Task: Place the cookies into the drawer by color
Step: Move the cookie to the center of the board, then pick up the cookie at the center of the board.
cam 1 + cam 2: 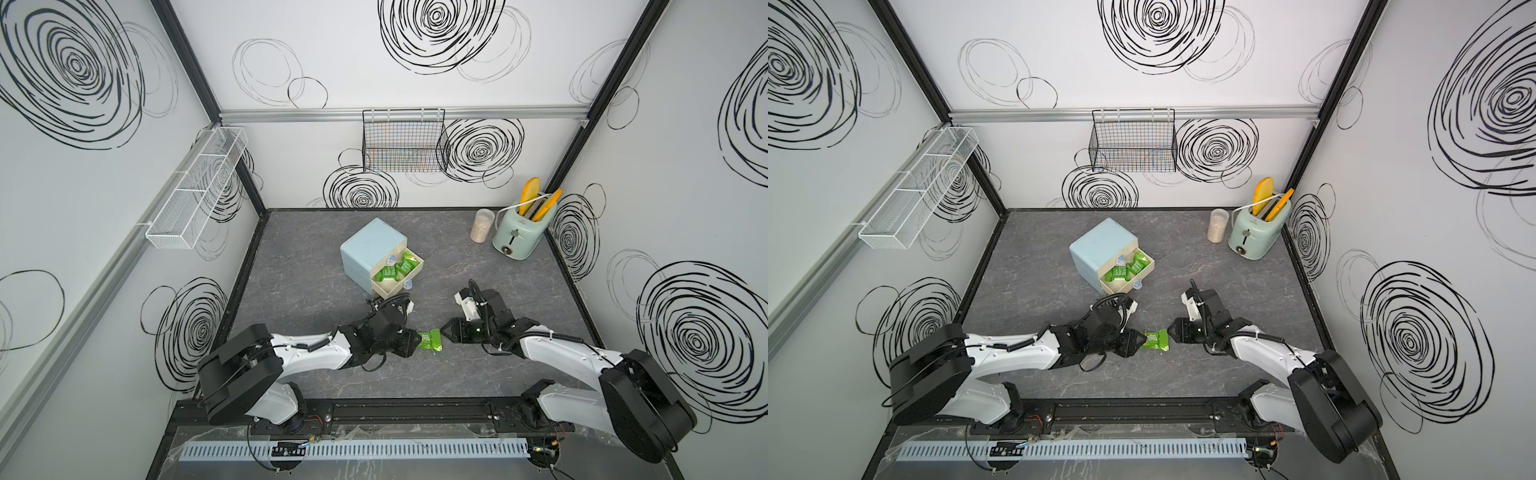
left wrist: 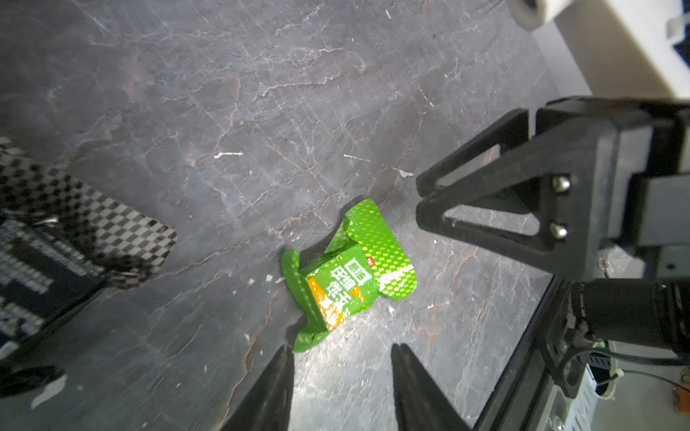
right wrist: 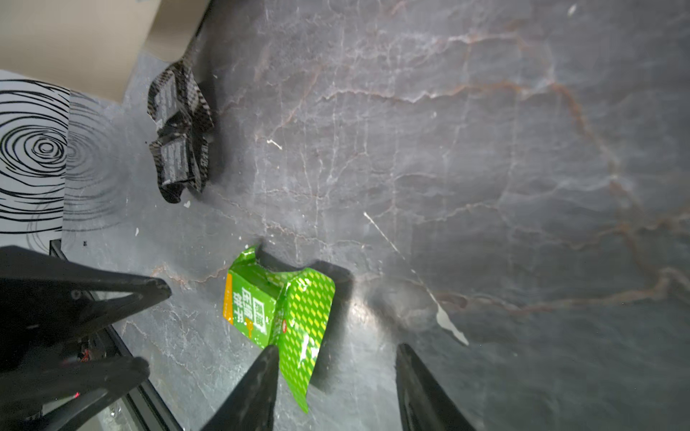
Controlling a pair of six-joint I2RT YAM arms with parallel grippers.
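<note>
A bright green cookie packet point(image 1: 429, 340) point(image 1: 1156, 340) lies crumpled on the grey tabletop between my two grippers. In the left wrist view the left gripper point(image 2: 341, 349) is open, and the green packet point(image 2: 351, 276) lies just ahead of its fingertips, untouched. The right gripper point(image 3: 338, 349) is open too; one flap of the packet point(image 3: 280, 309) lies just inside one fingertip, ungripped. Two black cookie packets point(image 3: 179, 138) point(image 2: 74, 224) lie nearby. The pale-blue cabinet point(image 1: 372, 245) has its bottom drawer point(image 1: 386, 287) point(image 1: 1115, 286) pulled out, with several green packets point(image 1: 395, 271) in it.
A mint-green toaster point(image 1: 517, 232) with yellow slices and a clear cup point(image 1: 482, 224) stand at the back right. A black wire basket point(image 1: 405, 141) hangs on the back wall, and a white mesh basket point(image 1: 195, 187) on the left wall.
</note>
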